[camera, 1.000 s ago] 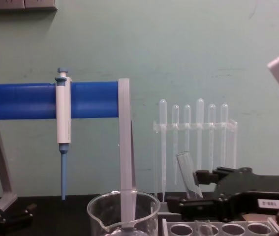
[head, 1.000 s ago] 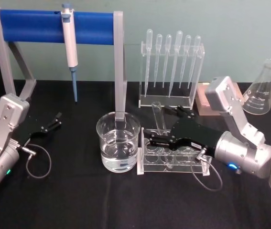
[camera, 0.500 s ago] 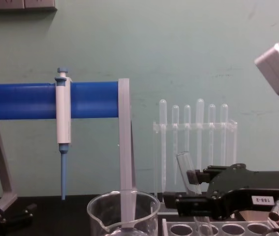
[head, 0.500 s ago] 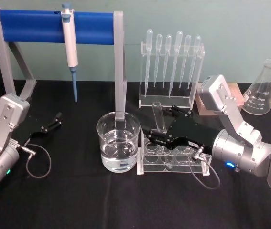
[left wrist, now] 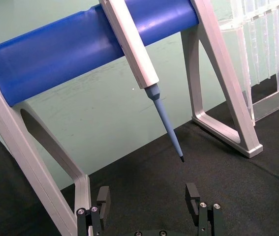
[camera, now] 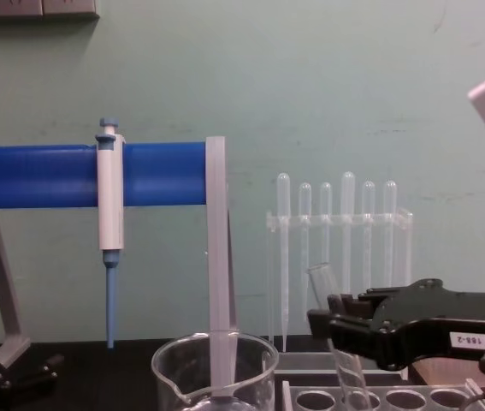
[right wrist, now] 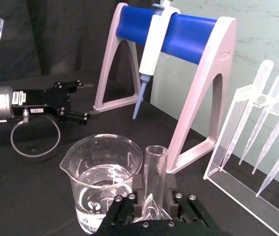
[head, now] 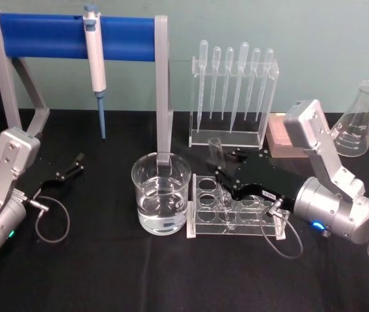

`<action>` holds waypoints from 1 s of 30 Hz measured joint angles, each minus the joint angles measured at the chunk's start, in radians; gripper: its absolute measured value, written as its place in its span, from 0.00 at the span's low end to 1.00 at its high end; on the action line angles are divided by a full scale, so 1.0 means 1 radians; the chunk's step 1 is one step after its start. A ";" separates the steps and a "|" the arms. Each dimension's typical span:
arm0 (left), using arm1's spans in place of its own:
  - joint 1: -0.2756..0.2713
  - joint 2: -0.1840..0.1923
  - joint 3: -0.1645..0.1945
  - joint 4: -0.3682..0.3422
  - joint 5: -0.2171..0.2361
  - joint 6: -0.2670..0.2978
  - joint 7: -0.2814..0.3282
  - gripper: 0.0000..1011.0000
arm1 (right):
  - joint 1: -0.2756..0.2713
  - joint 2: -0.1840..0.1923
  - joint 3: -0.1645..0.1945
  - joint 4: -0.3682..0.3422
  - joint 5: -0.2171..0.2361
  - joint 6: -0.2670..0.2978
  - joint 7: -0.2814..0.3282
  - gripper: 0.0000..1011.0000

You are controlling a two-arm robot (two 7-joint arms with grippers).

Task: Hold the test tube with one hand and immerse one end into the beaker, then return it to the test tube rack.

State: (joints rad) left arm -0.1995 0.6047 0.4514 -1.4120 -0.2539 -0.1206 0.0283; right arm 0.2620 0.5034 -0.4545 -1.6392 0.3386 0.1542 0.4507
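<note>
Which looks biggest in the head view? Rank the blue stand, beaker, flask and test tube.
1. blue stand
2. beaker
3. flask
4. test tube

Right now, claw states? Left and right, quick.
Left claw: open, holding nothing.
Right claw: closed on the test tube, whose lower end sits in the rack.

Beaker (head: 161,193) beside rack (head: 236,229); pipette stand (head: 226,138) (6 pipettes (head: 243,71)) behind; front tabletop (head: 171,273) open.
</note>
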 joint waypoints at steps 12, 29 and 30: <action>0.000 0.000 0.000 0.000 0.000 0.000 0.000 0.99 | -0.065 -0.006 0.073 -0.056 0.080 -0.040 -0.010 0.23; 0.000 0.000 0.000 0.000 0.000 0.000 0.000 0.99 | -0.113 0.001 0.138 -0.168 0.137 -0.074 -0.055 0.23; 0.000 0.000 0.000 0.000 0.000 0.000 0.000 0.99 | -0.113 0.001 0.137 -0.168 0.138 -0.074 -0.056 0.23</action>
State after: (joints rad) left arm -0.1995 0.6047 0.4514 -1.4119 -0.2539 -0.1206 0.0283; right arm 0.1493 0.5044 -0.3171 -1.8074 0.4766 0.0805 0.3951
